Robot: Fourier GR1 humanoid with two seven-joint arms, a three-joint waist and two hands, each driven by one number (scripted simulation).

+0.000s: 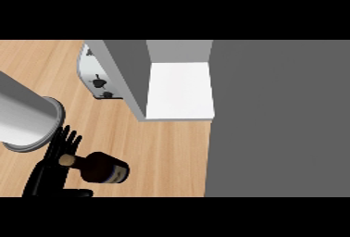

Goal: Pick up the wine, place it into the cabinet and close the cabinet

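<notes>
Wine [101, 167] on counter [164, 148] by left robot hand [51, 162], cabinet [179, 90] open.

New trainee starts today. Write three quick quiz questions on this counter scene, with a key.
1. True or false: the wine bottle stands inside the cabinet.
2. Which hand is at the bottle's neck? A) left hand B) right hand
3. Fill in: beyond the cabinet's left wall stands a ___.

Key: 1 false, it lies on the counter; 2 A; 3 toaster.
</notes>
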